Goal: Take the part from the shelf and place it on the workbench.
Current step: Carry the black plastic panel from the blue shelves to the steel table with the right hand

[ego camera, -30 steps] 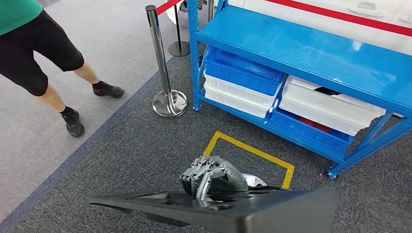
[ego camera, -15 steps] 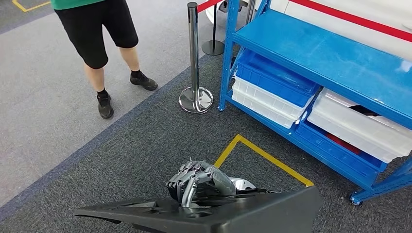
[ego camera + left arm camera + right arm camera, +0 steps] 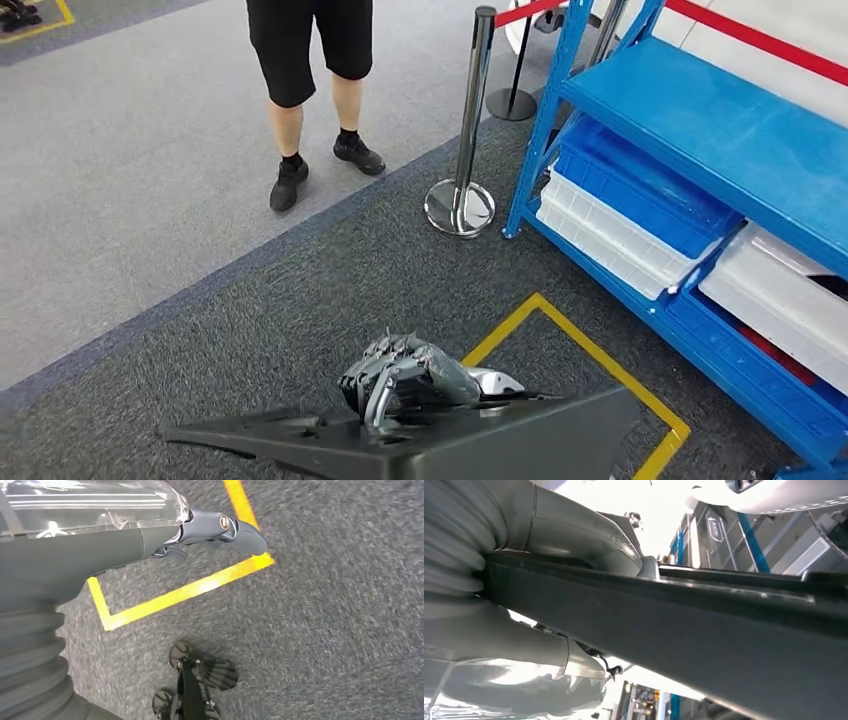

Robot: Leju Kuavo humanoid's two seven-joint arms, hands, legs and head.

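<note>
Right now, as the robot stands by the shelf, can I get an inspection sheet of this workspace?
Surface: dark grey carpet, with a yellow tape outline.
Job's things: black part off the blue shelf, carried low.
Clutter: blue bin and white bin under the shelf.
Hands: right hand grips the part; left hand over the floor, grasp unclear.
Cables: thin black wire by the right wrist.
Surroundings: person standing near; chrome stanchion.
</note>
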